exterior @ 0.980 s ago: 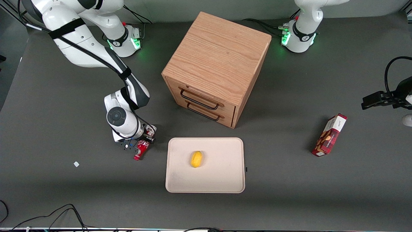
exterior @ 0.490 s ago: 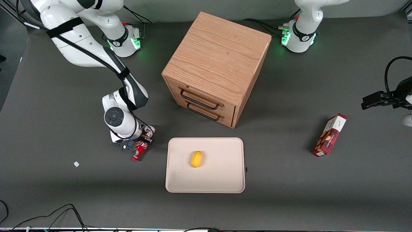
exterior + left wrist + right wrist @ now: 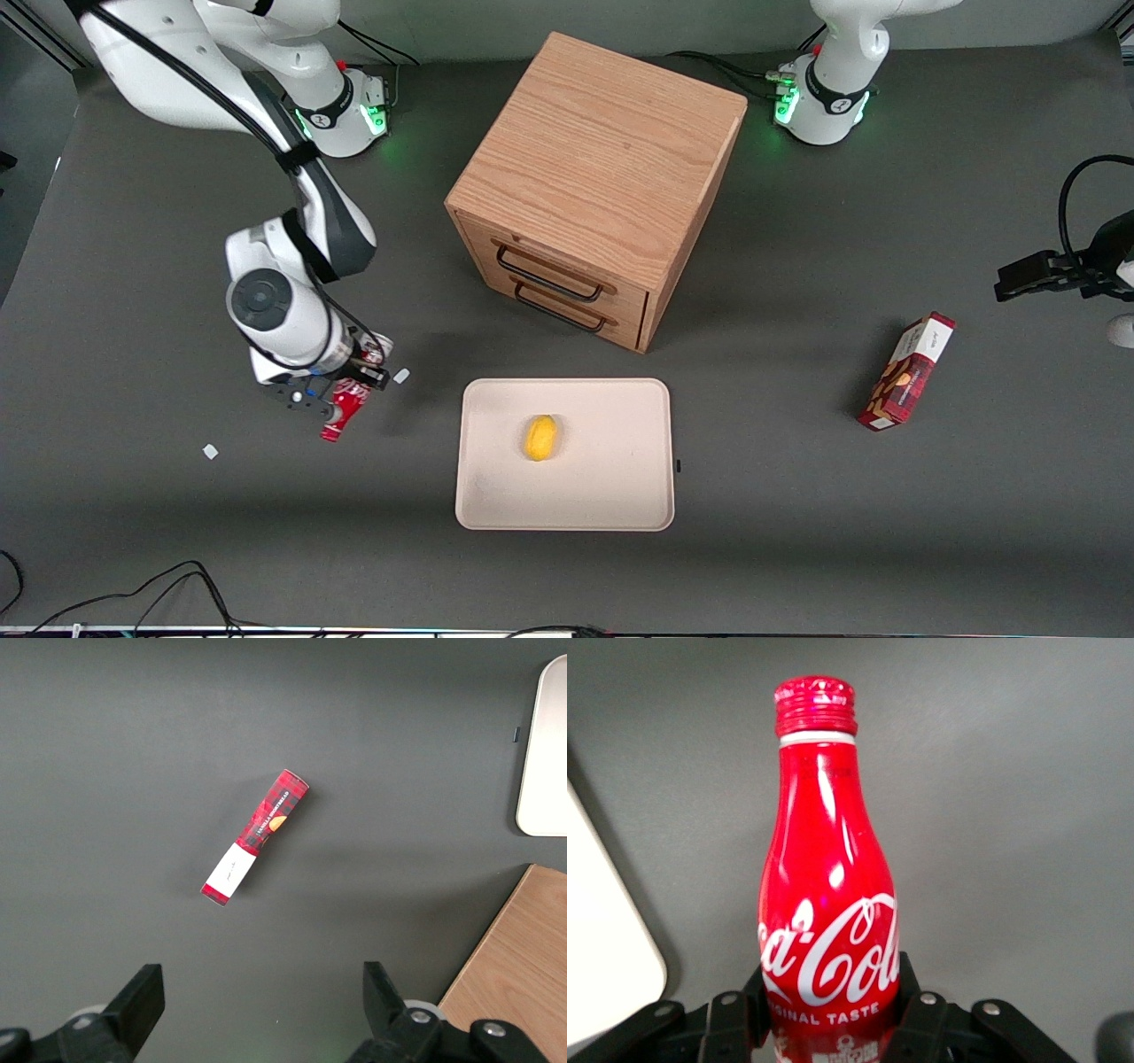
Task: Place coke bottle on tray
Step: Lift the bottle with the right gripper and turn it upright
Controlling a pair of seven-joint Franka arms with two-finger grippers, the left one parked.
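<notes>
My gripper (image 3: pixel 341 396) is shut on the coke bottle (image 3: pixel 340 411), a small red bottle with white script. It holds the bottle over the dark table, beside the tray (image 3: pixel 611 483) toward the working arm's end. In the right wrist view the black fingers (image 3: pixel 908 988) clamp both sides of the coke bottle (image 3: pixel 828 904) near its base, at my gripper (image 3: pixel 831 1010), and the capped neck points away from the wrist. A rounded corner of the cream tray (image 3: pixel 602 966) shows beside it. The tray is flat and off-white with a low rim.
A yellow lemon-like fruit (image 3: pixel 540 438) lies on the tray. The wooden drawer cabinet (image 3: pixel 594 186) stands farther from the front camera than the tray. A red snack box (image 3: pixel 908 370) lies toward the parked arm's end. Small white scraps (image 3: pixel 401 376) (image 3: pixel 210 451) lie near the gripper.
The arm has carried the bottle away from the tray, toward the working arm's end, seemingly higher. A white scrap now shows where the gripper was.
</notes>
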